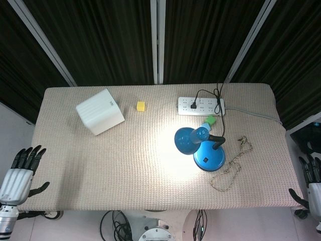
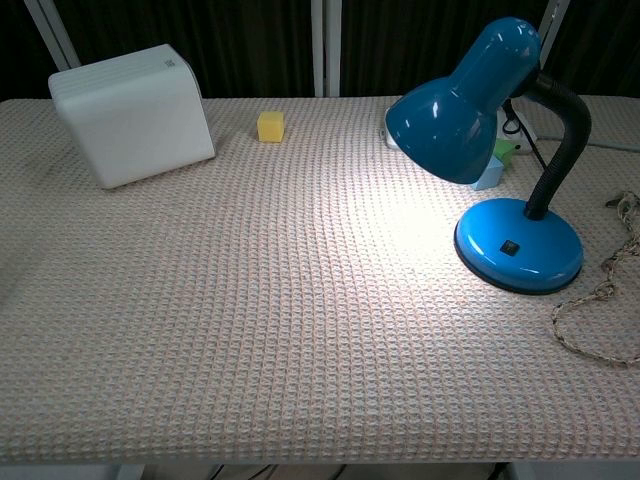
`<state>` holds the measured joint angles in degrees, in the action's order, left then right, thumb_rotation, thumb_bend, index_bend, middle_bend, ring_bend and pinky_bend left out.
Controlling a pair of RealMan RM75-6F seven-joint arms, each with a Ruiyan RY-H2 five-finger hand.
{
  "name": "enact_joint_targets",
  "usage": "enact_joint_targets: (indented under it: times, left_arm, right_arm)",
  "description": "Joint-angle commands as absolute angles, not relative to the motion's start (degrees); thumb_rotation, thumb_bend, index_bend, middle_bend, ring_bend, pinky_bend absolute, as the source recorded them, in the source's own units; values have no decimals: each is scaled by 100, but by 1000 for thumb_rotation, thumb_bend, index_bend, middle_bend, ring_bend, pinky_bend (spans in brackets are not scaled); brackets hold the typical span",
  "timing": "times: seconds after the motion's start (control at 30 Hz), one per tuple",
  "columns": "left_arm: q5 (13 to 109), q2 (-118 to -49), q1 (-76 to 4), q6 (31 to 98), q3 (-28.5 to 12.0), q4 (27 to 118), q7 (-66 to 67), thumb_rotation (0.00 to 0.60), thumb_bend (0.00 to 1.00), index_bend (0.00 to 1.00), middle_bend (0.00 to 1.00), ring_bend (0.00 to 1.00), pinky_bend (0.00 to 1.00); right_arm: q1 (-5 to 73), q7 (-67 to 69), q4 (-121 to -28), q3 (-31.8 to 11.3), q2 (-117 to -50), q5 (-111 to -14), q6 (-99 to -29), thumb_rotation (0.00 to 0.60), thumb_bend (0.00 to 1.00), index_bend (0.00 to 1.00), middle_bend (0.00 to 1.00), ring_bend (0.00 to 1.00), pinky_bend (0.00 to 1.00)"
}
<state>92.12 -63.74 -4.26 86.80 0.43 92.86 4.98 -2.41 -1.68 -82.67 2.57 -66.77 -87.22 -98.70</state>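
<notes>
**Bench inventory: lit lamp, both hands off the edge**

- Left hand (image 1: pixel 17 173): beside the bench's near left corner, fingers spread, holding nothing, touching nothing. Seen in the head view only.
- Right hand (image 1: pixel 312 186): beside the near right corner, partly cut by the frame edge; visible fingers apart, nothing held.
- Bench (image 1: pixel 100 165): covered in a beige waffle-textured cloth.
- Blue desk lamp (image 1: pixel 203 146): right of centre, round base flat on the cloth, black neck bent, shade tilted down and left, casting a bright patch on the cloth.
- Rope (image 1: pixel 233 163): looped, just right of the lamp base; nearest thing to the right hand.
- White power strip (image 1: pixel 200 106): far side, behind the lamp, black plug inserted.
- Green block (image 1: pixel 210 120): between strip and lamp.
- Yellow cube (image 1: pixel 141 106): far centre.
- White box (image 1: pixel 100 111): far left, well apart from the left hand.
</notes>
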Motion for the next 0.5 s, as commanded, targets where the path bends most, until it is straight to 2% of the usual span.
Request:
enact_joint_targets:
  times: [0.03, 0.5]
  left_arm:
    - [9214, -6388, -408, 8720, 45, 9288, 467, 600, 146, 48, 0, 0, 0]
    - [9276, -6401, -353, 8798, 100, 9298, 297, 600, 145, 47, 0, 0, 0]
  right_arm:
    - [-281, -134, -8247, 182, -6714, -8677, -9792, 600, 100, 0, 0, 0, 0]
    - [-241, -207, -8464, 200, -6640, -8951, -9468, 600, 121, 0, 0, 0, 0]
